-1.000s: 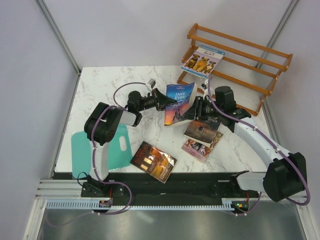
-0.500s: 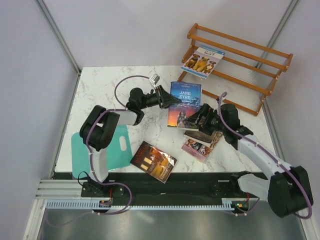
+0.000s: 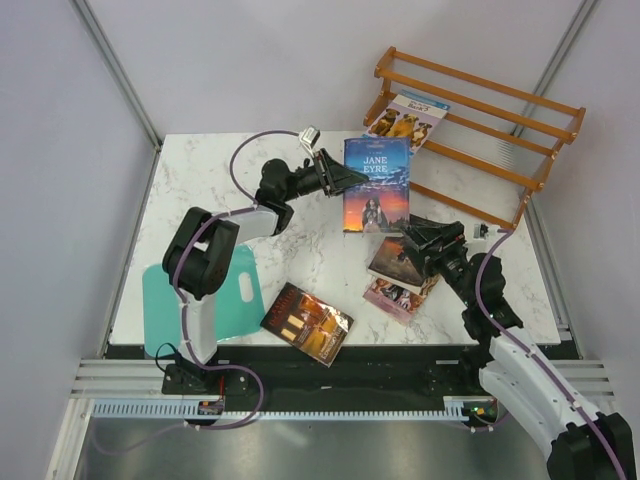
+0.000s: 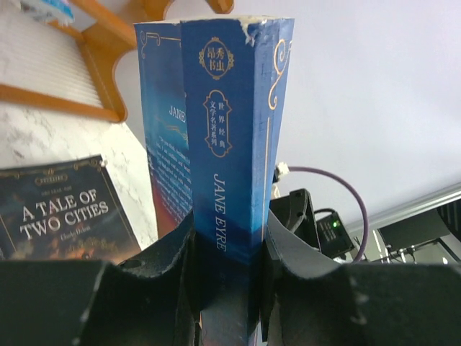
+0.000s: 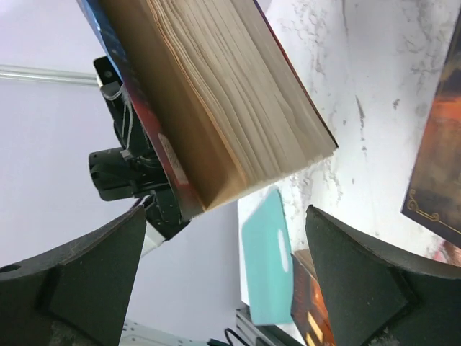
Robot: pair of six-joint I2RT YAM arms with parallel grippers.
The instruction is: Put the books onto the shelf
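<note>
Jane Eyre [image 3: 375,185]: held upright and clear of the table, spine toward the left wrist camera. It is nearer the shelf's front than a second ago, but not yet on the rails.
Left gripper [image 3: 345,178]: clamped on the middle of the spine of Jane Eyre, one finger on each cover. It now carries the book alone.
Right gripper [image 3: 425,238]: a second ago it was closed on the same book. It has since let go and drawn off to the right, its jaws spread wide with nothing between them.
What the change means: the right gripper looks to be re-angling to take the book again.
Shelf [image 3: 480,100]: at the far right corner, its two tiers of rails mostly bare.
Dog book [image 3: 405,118]: leaning on the shelf's lower tier at its left end, as it was before. Jane Eyre would need a slot beside it.
A Tale of Two Cities [image 3: 390,262]: flat on the table in front of the shelf, just under the withdrawn right gripper.
Pink-purple book [image 3: 400,295]: tucked under A Tale of Two Cities, on the side away from the shelf.
Red-brown book [image 3: 307,322]: flat, well apart from the shelf, by the near edge.
Progress: one book on the shelf, one in transit and three still lying flat.
</note>
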